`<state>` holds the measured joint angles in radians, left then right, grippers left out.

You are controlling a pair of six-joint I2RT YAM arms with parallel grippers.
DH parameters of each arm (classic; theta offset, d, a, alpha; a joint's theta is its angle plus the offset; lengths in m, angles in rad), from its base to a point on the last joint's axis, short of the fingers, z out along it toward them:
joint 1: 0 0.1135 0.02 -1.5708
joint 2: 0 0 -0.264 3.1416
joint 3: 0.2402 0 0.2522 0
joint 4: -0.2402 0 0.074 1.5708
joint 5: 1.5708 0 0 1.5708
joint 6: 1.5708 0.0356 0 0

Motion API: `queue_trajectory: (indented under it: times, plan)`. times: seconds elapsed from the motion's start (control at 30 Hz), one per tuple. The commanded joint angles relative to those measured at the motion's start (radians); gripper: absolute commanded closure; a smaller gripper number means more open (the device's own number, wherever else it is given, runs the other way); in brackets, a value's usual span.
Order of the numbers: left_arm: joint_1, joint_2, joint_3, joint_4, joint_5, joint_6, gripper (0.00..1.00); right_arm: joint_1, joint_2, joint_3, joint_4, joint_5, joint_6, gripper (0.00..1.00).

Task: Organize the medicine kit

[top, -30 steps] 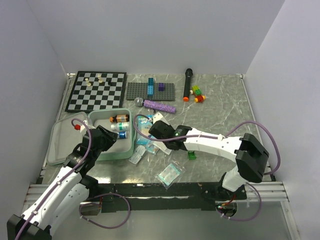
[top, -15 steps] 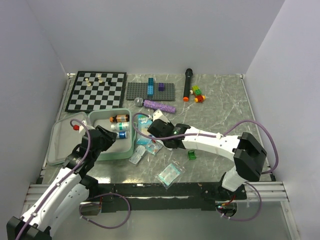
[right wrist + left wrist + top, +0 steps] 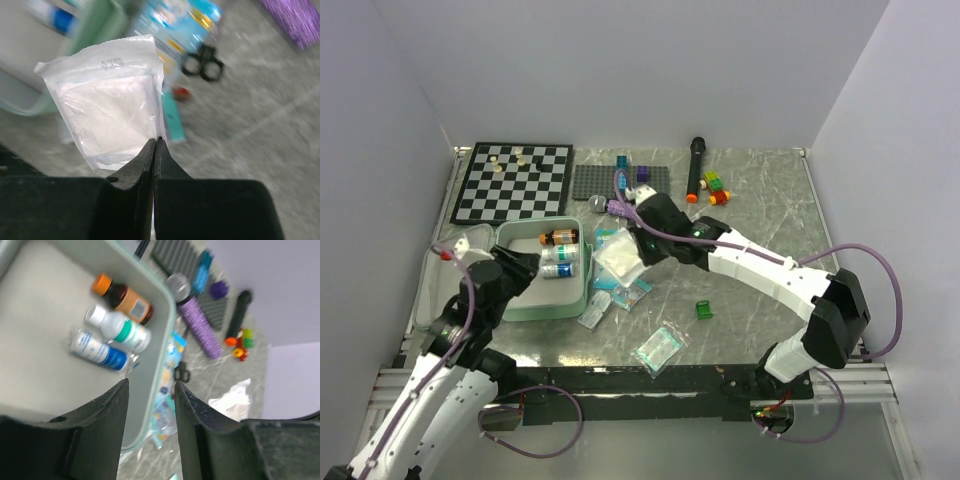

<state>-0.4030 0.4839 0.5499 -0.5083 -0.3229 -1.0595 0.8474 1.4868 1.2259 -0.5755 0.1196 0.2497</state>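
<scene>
Worktop [image 3: 760, 240] of grey marble pattern carries everything. A chessboard [image 3: 513, 182] and a studded plate [image 3: 590, 182] sit along the far edge. The medicine kit [image 3: 555, 312] lies at the near left, open, with its two halves side by side. Its right half holds three bottles in a row on the grey lining, close to the right wall. The left half is partly hidden by the left arm.

The right tool [image 3: 156, 142] is clenched on the edge of a white gauze pouch [image 3: 112, 100]. It holds the pouch off the worktop, just right of the kit's right wall, with loose packets under and beside it. The left tool [image 3: 150, 385] is released and carries nothing. It hangs over the kit's right half, jaws spread apart.

The bottles are an amber bottle [image 3: 122, 297] with an orange cap, a white bottle [image 3: 117, 327] with a green band, and a blue-and-white bottle [image 3: 97, 347]. Outside the kit, a heap of blue packets [image 3: 615, 290] lies just beside the right wall. A clear packet [image 3: 658, 348] lies nearer the arms, and small black scissors [image 3: 202, 65] lie by the heap.

I judge the task less than half done. The bottles are in, and the pouch is in hand but not yet in the kit. The packets, the scissors and probably closing the kit are left.
</scene>
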Motion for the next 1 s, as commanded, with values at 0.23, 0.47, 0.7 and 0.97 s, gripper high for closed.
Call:
queue_trajectory:
  times: [0.23, 0.47, 0.7, 0.97]
  plan:
    - [0.003, -0.156, 0.166, -0.194, -0.195, -0.057, 0.53, 0.065, 0.289, 0.429, 0.109, -0.219, 0.051, 1.0]
    - [0.003, -0.241, 0.173, -0.279, -0.3, -0.123, 0.53, 0.073, 0.475, 0.601, 0.126, -0.254, 0.285, 1.0]
    - [0.003, -0.258, 0.16, -0.334, -0.373, -0.194, 0.53, 0.102, 0.581, 0.687, 0.141, -0.209, 0.462, 1.0]
    - [0.003, -0.165, 0.222, -0.525, -0.495, -0.402, 0.55, 0.142, 0.73, 0.886, 0.044, -0.12, 0.612, 1.0]
